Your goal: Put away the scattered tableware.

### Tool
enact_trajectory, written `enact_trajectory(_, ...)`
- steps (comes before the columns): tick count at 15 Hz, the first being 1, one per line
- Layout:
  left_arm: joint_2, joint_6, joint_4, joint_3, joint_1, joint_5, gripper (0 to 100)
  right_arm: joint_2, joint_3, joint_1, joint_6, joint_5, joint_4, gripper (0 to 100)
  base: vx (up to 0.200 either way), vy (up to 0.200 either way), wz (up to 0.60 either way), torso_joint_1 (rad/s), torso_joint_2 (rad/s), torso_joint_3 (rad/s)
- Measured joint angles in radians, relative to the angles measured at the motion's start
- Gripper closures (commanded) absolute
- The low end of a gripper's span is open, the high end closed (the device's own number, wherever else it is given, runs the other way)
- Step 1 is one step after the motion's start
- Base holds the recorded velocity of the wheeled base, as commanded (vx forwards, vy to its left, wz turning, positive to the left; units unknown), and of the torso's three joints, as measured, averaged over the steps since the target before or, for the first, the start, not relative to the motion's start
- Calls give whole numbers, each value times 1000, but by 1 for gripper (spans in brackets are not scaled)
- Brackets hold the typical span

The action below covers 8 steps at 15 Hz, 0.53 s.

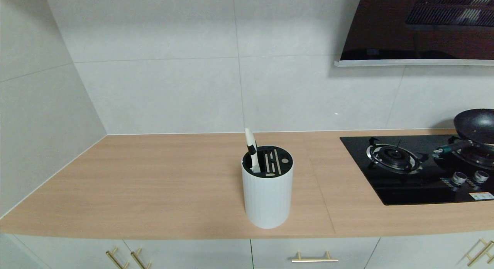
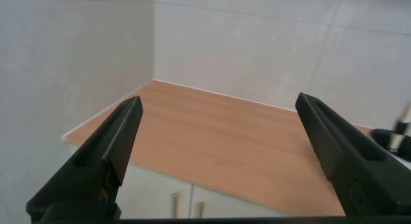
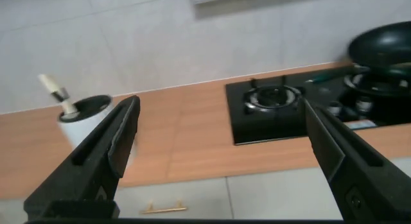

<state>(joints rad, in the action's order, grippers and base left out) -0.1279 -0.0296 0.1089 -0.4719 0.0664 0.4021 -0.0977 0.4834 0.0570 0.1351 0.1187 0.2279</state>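
L gripper [image 2: 218, 103] & R gripper [image 3: 219, 103]: fingers wide apart, nothing held. Well ahead of both, on the wood surface [image 1: 154, 176]: white ribbed holder [image 1: 267, 195] w/ black slotted top. One white-handled knife [image 1: 251, 149] w/ black band stands in a slot. Stove [image 1: 417, 172] ahead of R gripper.

Before your left gripper [image 2: 218, 102], wooden countertop [image 2: 192, 140] runs to the tiled wall [image 2: 257, 51]. Before your right gripper [image 3: 219, 102], knife holder [image 3: 80, 124] and gas stove [image 3: 270, 115] flank a gap.
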Motion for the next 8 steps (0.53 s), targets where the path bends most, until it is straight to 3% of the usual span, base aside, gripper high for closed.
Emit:
enact_trajectory(2, 56, 2, 0, 59, -48, -17, 0, 50, -60, -40, 1, -27, 0, 0, 0, 0, 0, 0, 0, 0)
enact_trajectory(5, 104, 1, -5, 203, -71, -42, 0, 85, -192, -58, 2, 39, -35, 0, 0, 0, 0, 0, 0, 0)
enact_trajectory(8, 124, -15, -49, 364, -73, -121, 0, 95, -383, -61, -90, 33, -233, 0, 0, 0, 0, 0, 0, 0)
